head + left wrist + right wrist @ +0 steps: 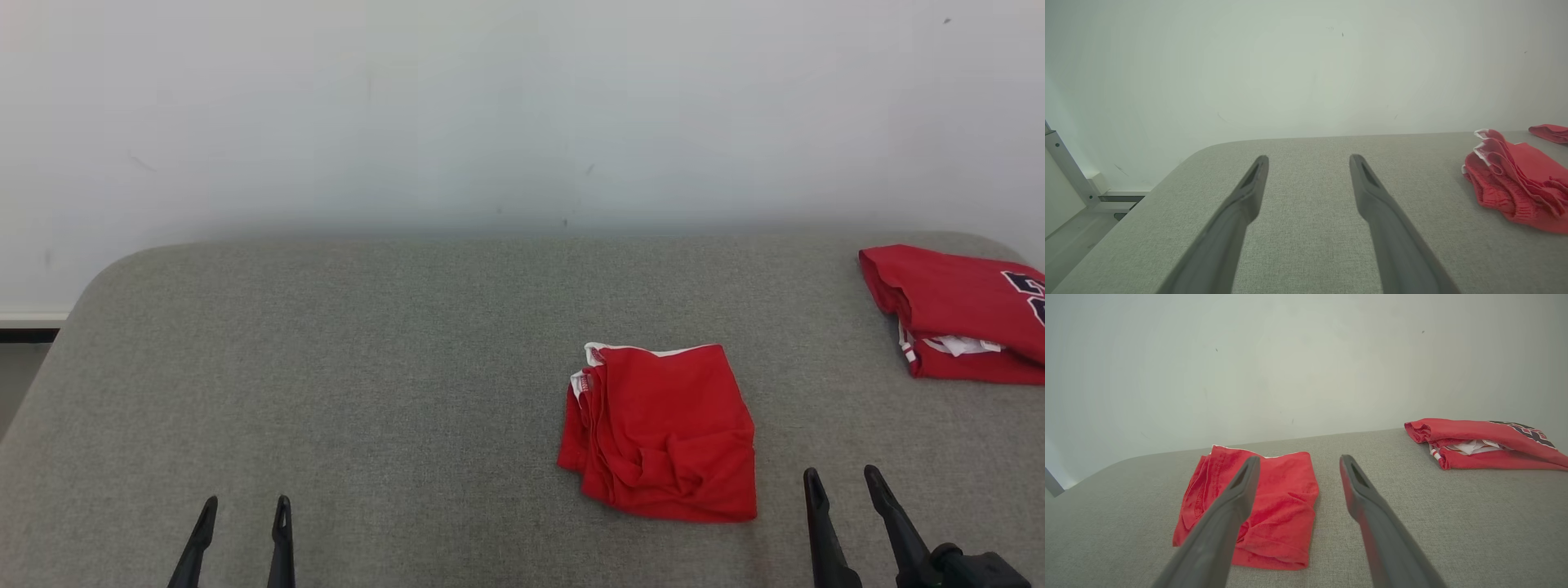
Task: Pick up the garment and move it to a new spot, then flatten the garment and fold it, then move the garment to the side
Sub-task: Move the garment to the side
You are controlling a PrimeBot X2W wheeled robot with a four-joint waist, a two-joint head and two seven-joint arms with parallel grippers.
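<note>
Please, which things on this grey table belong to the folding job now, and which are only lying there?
For the job:
- plain red garment, lying bunched and roughly folded, nearest the right tool
- left tool; both tools open, holding nothing

Just lying about (probably):
- lettered red garment, at the far right edge
- grey table, only the surface

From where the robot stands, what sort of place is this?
Probably a test room for folding clothes: a grey fabric-topped table against a bare white wall, with a folded red garment and a second red garment at the right edge.
</note>
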